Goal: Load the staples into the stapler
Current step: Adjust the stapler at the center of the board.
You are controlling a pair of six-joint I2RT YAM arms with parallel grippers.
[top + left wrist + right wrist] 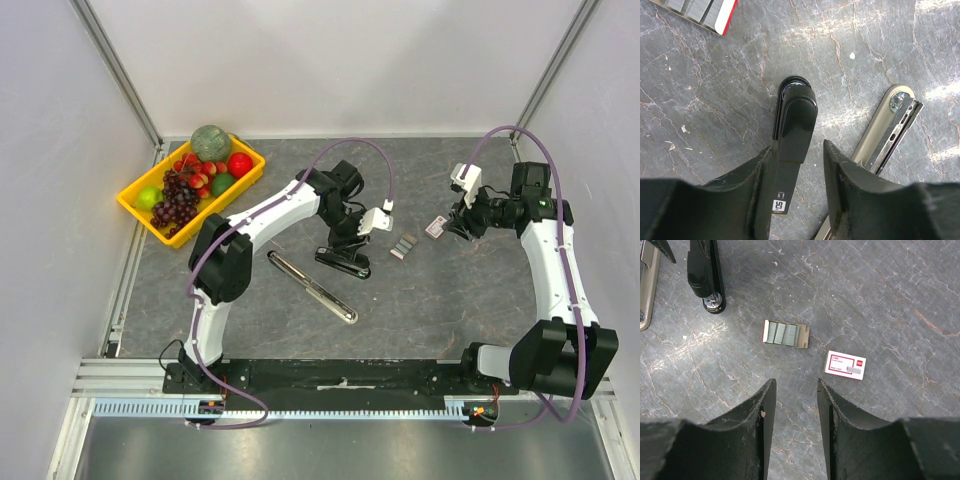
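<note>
Black stapler (pixel 795 130), grey staples (pixel 782 333), white-and-red box (pixel 845 365), grey-veined table (pixel 450 300), yellow tray (pixel 140 218).

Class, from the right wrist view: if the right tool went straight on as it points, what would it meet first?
Probably the open tray of staples, lying ahead of the right tool; the white-and-red box sits off to the side. Depth is unclear: it may touch the table first.

Twin white-and-black arms on a black base rail (pixel 300 372).
The left arm (pixel 268 212) and right arm (pixel 553 262) have white shells, black joints and looping purple cables (pixel 372 150); each tool's fingers (pixel 752 430) are matte black wedges with rough inner edges.
</note>
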